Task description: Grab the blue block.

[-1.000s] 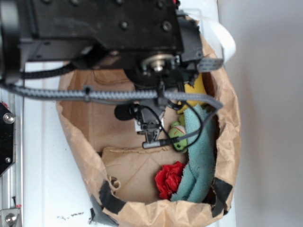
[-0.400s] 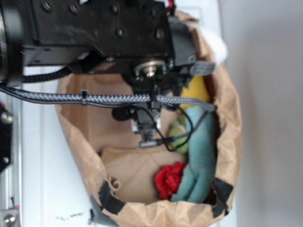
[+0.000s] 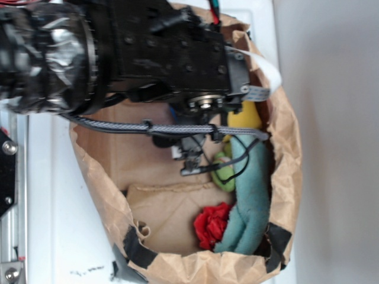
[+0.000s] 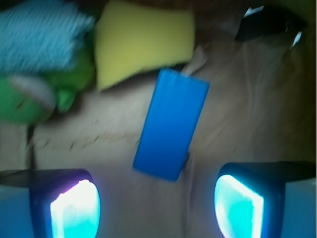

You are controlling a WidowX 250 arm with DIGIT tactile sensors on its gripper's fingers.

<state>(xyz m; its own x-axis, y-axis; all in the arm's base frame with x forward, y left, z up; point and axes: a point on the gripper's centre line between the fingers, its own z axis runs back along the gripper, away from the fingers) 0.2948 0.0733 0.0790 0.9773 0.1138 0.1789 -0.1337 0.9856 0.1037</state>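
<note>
In the wrist view the blue block [image 4: 171,124] lies flat on the brown paper floor of the bag [image 4: 242,114], slanted, its far end touching the yellow sponge [image 4: 143,42]. My gripper [image 4: 158,208] hangs above the block's near end. It is open, and its two glowing cyan pads [image 4: 74,210] stand wide apart with nothing between them. In the exterior view the black arm [image 3: 172,53] reaches into the paper bag [image 3: 287,148] and covers the block and the fingers.
A teal cloth [image 3: 251,195] runs along the bag's right wall, with a green toy [image 3: 224,168] beside it and a red crumpled thing [image 3: 212,223] near the front. The sponge [image 3: 243,118] sits at the back. Bag walls stand on all sides.
The arm has swung and tilted over the bag, its wrist hub shifting down and right in the exterior view. The things inside the bag have stayed put.
</note>
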